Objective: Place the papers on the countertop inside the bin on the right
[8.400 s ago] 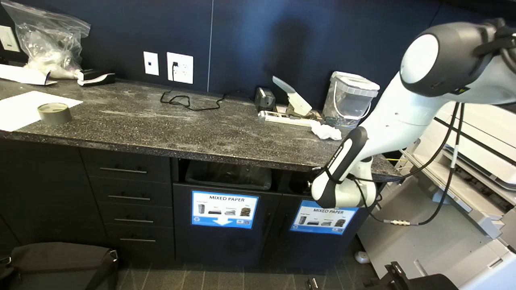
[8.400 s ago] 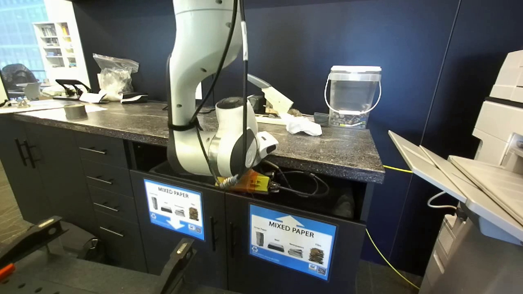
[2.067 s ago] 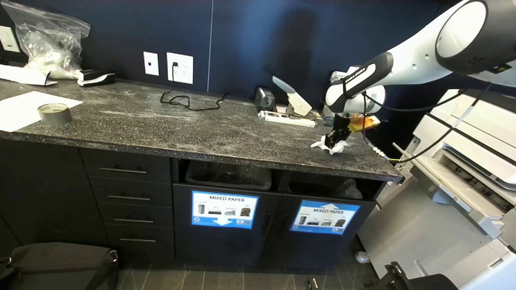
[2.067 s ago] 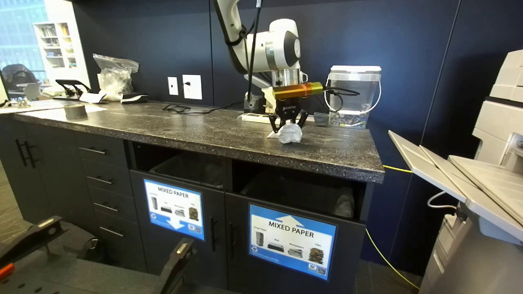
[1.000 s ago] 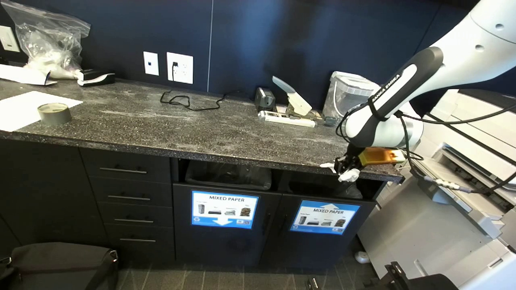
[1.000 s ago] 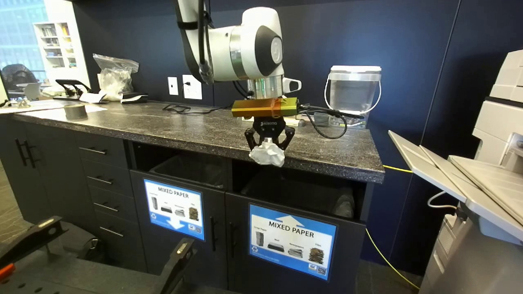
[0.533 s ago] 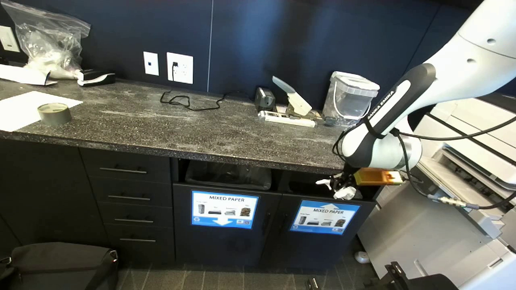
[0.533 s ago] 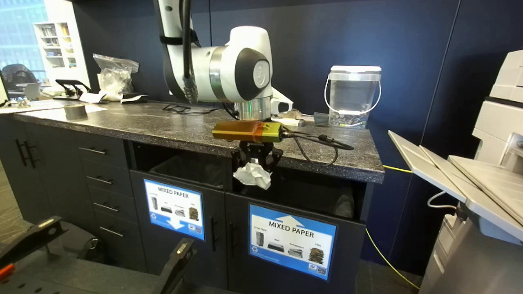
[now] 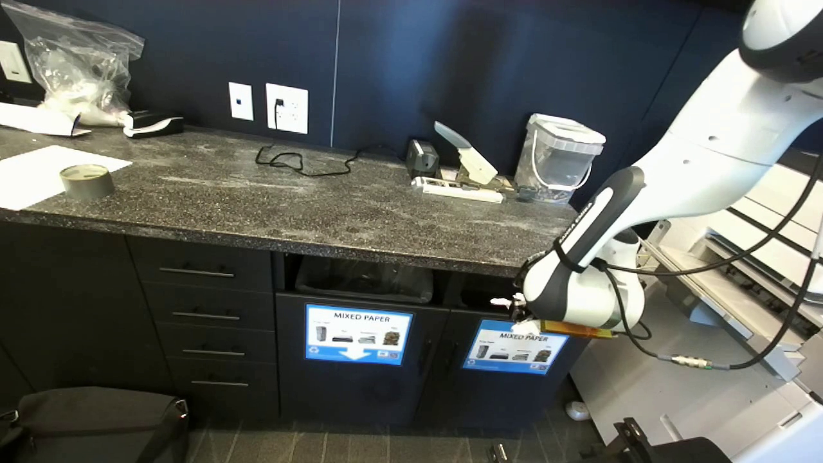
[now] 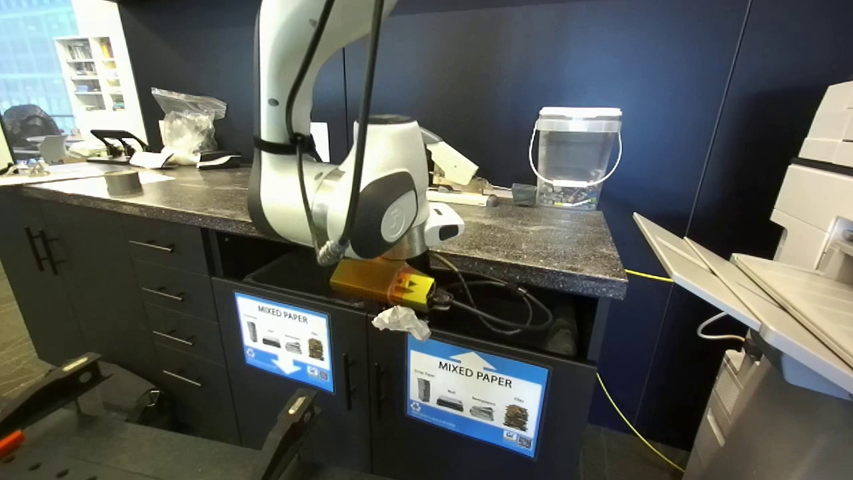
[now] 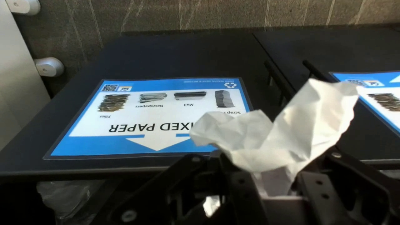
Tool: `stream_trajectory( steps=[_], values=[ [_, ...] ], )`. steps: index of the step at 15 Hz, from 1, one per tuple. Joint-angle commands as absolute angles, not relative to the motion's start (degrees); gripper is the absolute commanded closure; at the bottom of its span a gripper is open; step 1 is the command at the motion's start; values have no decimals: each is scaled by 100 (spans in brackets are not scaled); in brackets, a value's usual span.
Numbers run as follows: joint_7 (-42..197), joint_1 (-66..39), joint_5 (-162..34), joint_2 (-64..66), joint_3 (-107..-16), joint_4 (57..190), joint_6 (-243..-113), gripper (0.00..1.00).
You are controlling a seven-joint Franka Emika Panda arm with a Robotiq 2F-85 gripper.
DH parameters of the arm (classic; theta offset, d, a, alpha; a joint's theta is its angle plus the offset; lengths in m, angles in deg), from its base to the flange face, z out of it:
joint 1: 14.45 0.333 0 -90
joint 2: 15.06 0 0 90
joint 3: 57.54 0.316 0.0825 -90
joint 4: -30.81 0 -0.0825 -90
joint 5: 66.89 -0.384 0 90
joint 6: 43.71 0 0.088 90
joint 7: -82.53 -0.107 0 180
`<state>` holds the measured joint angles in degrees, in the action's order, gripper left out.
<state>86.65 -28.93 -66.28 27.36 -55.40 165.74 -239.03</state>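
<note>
Crumpled white paper (image 11: 278, 134) is pinched by the gripper (image 11: 279, 187). It is held near the opening of the bin (image 10: 566, 413) on the right, in front of the dark grey countertop (image 9: 289, 209).

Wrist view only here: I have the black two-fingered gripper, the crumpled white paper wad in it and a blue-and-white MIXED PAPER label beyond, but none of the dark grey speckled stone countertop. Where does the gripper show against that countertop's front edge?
Observer: In an exterior view, the black two-fingered gripper shows lower than the front edge of the dark grey speckled stone countertop.
Operator: Good. And is the crumpled white paper wad inside the dark right-hand bin cabinet?
Observer: It doesn't look so. In an exterior view, the wad overlaps the upper left corner of that cabinet's blue-and-white MIXED PAPER label, so I'd judge it outside, though depth is hard to tell.
</note>
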Motion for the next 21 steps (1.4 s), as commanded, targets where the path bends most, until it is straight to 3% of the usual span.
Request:
stream_trajectory(
  steps=[1,8,21],
  values=[
    [8407,-2796,-6625,3449,-5697,16101,-24992,90],
    [8116,-2704,-6689,4434,-5809,15111,-26164,90],
    [7433,-2548,-7277,6092,-5632,13088,-27154,89]
  ],
)
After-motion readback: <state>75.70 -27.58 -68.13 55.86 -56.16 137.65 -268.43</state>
